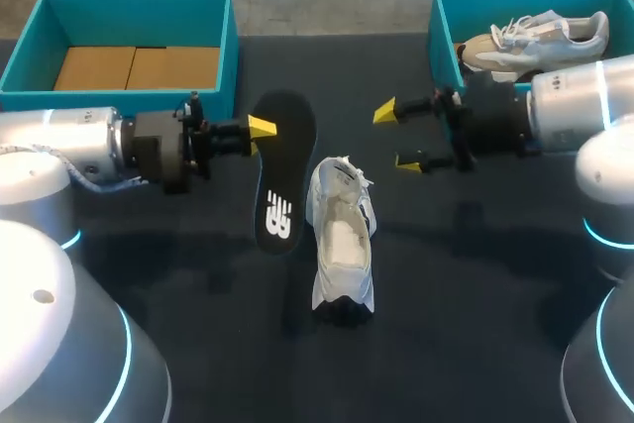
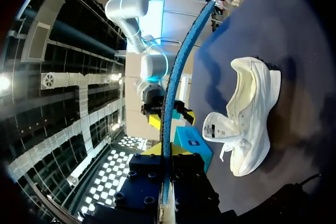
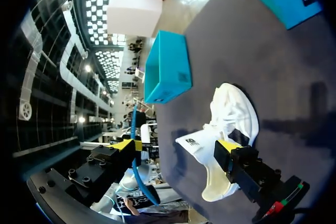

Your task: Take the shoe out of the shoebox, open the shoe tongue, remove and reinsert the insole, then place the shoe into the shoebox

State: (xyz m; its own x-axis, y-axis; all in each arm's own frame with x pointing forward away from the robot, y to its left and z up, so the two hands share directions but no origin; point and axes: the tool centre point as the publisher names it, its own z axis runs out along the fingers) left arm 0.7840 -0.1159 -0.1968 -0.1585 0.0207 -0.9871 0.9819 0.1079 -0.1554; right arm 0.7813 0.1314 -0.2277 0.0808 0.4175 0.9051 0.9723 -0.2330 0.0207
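My left gripper (image 1: 260,128) is shut on the toe end of a black insole (image 1: 282,170), held above the table to the left of the shoe. In the left wrist view the insole (image 2: 173,77) shows edge-on as a blue strip rising out of the shut gripper (image 2: 167,150). A white shoe (image 1: 344,240) (image 2: 247,114) lies on the dark table with its tongue pulled open; it also shows beside the left gripper. My right gripper (image 1: 396,136) hangs open and holds nothing, up and to the right of the shoe. In its own wrist view the right gripper (image 3: 177,145) frames the shoe (image 3: 231,124).
A teal shoebox (image 1: 441,27) at the back right holds a second pale shoe (image 1: 535,37). Another teal box (image 1: 230,47) at the back left has cardboard inside. Bare dark table (image 1: 475,274) lies in front of and to the right of the shoe.
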